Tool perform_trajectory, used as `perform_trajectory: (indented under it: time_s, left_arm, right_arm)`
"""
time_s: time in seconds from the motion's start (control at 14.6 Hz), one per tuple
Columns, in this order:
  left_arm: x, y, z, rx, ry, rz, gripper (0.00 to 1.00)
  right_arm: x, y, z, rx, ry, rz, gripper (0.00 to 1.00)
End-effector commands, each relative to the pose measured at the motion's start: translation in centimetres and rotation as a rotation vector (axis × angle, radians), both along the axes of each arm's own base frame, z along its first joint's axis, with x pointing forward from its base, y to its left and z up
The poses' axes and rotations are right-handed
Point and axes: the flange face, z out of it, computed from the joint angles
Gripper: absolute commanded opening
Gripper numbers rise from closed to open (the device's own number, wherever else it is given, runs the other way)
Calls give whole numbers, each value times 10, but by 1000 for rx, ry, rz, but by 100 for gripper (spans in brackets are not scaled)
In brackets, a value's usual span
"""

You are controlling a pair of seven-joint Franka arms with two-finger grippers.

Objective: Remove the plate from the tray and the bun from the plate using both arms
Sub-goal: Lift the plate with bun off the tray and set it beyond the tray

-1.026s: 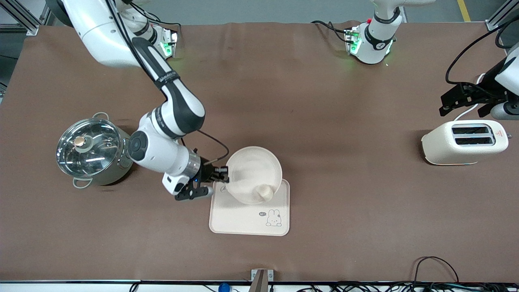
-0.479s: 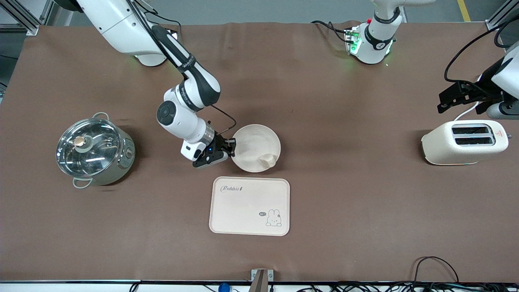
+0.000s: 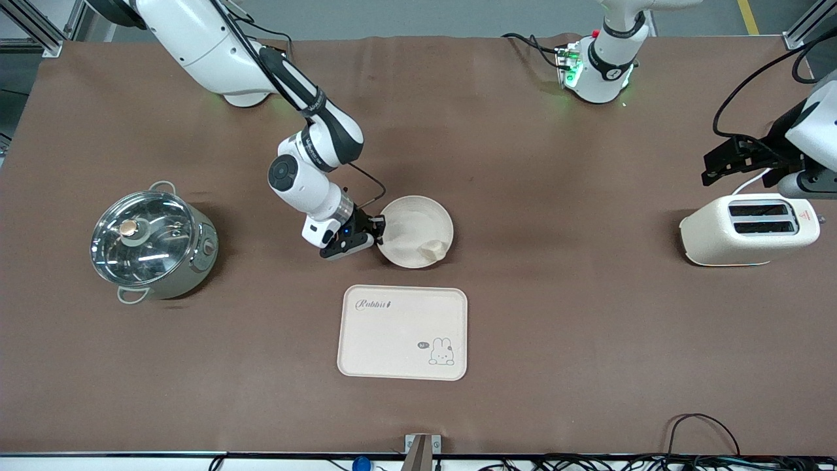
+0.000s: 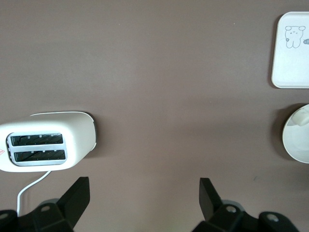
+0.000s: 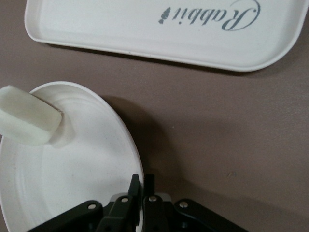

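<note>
Plate [image 3: 416,230] moved off tray [image 3: 402,332], "Rabbit" lettering visible

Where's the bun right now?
In the front view the bun sits in the plate at its rim nearest the rabbit tray; the right gripper is shut on the plate's rim.

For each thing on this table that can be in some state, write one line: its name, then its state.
plate: gripped at its rim, bun aboard
bun: lying at the plate's rim
right gripper: shut on plate
left gripper: open, empty, above the toaster
toaster: slots empty
pot: lid on
tray: empty
</note>
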Motion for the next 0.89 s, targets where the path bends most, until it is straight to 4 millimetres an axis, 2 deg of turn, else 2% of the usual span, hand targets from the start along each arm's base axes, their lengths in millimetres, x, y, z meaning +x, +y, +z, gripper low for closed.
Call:
perform_trajectory:
  time_s: [0.0, 0.14, 0.21, 0.27, 0.34, 0.48, 0.55, 0.62, 0.68, 0.82]
  left_arm:
    - [-6, 0, -7, 9, 34, 6, 100]
    - [-10, -8, -10, 10, 51, 26, 100]
    - [-12, -20, -11, 10, 55, 23, 100]
    - [-15, -33, -13, 10, 64, 15, 100]
    - [-17, -46, -17, 1, 72, 22, 100]
    - [-20, -86, -26, -10, 71, 49, 100]
    - [-22, -110, -34, -12, 56, 52, 100]
    - [-23, -133, -42, -24, 31, 49, 100]
    - [-19, -147, -54, -37, 22, 57, 100]
    - [-5, -186, -88, -106, 36, 108, 100]
  right_arm:
    - [1, 1, -4, 11, -2, -2, 1]
    - [5, 1, -8, 16, 2, -9, 2]
    - [6, 2, -7, 18, 1, -10, 7]
    - [7, 2, -7, 18, 0, -12, 44]
    - [8, 2, -6, 20, -1, -13, 99]
    - [11, 0, -2, 23, -7, -19, 100]
    - [17, 0, 9, 29, -20, -19, 100]
    - [23, -3, 26, 34, -39, -24, 100]
    - [30, -11, 45, 34, -32, -27, 100]
    - [53, -40, 98, 26, -4, -28, 100]
